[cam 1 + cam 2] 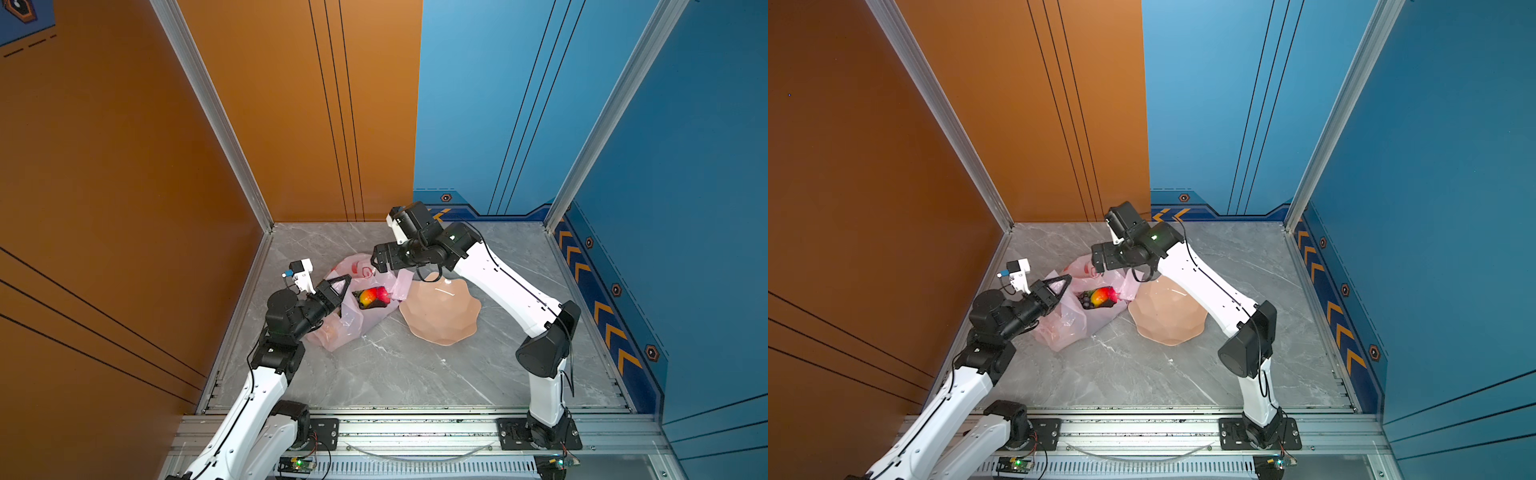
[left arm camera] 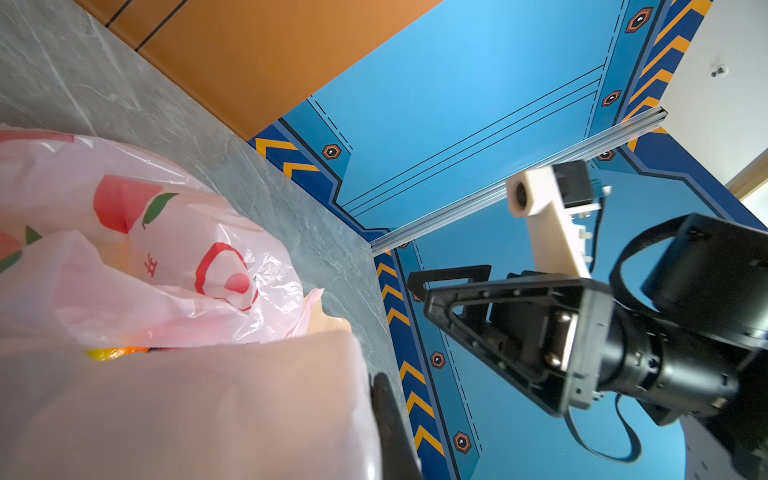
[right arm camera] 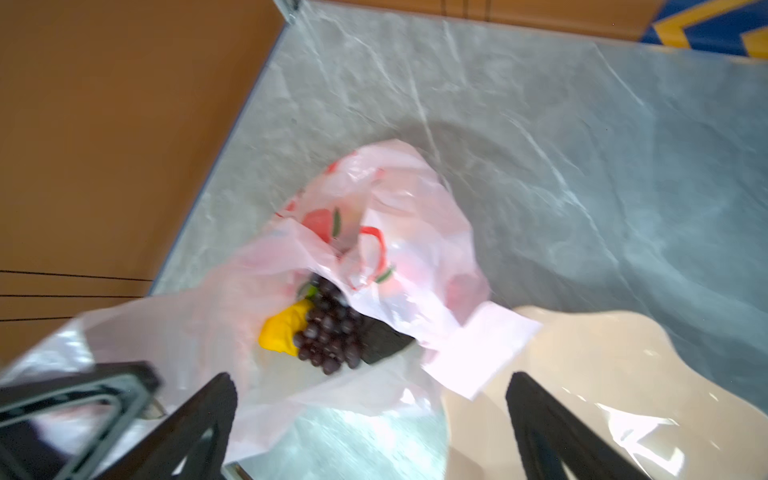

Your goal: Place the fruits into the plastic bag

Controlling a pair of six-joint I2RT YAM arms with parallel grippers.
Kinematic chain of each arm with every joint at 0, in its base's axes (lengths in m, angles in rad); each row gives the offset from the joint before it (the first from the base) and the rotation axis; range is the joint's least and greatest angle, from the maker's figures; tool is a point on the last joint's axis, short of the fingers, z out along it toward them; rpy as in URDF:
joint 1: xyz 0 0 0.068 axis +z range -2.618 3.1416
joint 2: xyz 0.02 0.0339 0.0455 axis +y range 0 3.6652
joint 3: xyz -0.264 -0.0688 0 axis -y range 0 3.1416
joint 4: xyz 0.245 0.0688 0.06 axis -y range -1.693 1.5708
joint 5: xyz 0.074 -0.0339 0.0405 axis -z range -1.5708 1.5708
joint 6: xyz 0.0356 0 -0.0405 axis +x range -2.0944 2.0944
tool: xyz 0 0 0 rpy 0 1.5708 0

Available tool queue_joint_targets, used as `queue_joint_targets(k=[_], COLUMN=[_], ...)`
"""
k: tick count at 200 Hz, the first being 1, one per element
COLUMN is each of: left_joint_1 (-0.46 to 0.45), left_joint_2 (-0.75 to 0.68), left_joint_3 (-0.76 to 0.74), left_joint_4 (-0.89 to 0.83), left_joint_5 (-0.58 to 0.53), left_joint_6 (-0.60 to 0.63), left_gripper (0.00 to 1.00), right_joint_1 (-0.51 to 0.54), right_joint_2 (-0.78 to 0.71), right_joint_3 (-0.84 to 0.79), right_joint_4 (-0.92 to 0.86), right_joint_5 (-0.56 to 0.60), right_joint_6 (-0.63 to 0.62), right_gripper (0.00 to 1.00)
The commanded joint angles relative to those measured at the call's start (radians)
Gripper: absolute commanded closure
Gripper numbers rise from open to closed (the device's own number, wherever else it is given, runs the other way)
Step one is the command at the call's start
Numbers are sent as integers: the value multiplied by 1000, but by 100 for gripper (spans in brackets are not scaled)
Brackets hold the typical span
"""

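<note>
The left claw (image 1: 341,284) is closed, pinching the rim of the bag (image 1: 349,328), which lies on the desk (image 1: 395,370). Fruits (image 1: 372,297), grapes (image 3: 328,332) among them, sit inside it. The right claw (image 1: 376,262) hangs over the bag's mouth, spread wide and empty, beside the bowl (image 1: 440,316).

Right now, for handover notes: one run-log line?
left gripper shut on pale-pink plastic bag; right gripper open; toy fruits inside; peach scalloped bowl empty
</note>
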Motion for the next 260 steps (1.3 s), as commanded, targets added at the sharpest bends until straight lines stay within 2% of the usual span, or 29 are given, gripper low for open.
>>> queue_joint_targets(k=[1, 33, 72, 126, 155, 168, 226, 260], left_joint_1=[9, 10, 17, 28, 33, 34, 36, 37], left_joint_2=[-10, -12, -20, -31, -31, -28, -14, 0], left_joint_3=[-4, -12, 0, 0, 2, 3, -1, 3], left_joint_4=[-4, -2, -23, -28, -37, -35, -26, -15], left_joint_5=[28, 30, 39, 44, 45, 45, 47, 50], left_joint_6=[8, 5, 12, 7, 11, 11, 12, 9], left_gripper=[100, 100, 100, 100, 100, 100, 100, 100], right_joint_1=[-22, -50, -56, -63, -64, -103, -150, -157], right_joint_2=[-15, 20, 91, 183, 176, 166, 136, 127], right_joint_3=[-80, -135, -148, -126, -167, -194, -309, -345], right_joint_4=[-117, -88, -74, -57, -13, 24, 209, 268], right_joint_5=[-23, -152, -172, -183, -178, -191, -324, -341], right_joint_6=[-49, -85, -133, -132, -102, -82, 27, 62], right_gripper=[0, 0, 0, 0, 0, 0, 0, 1])
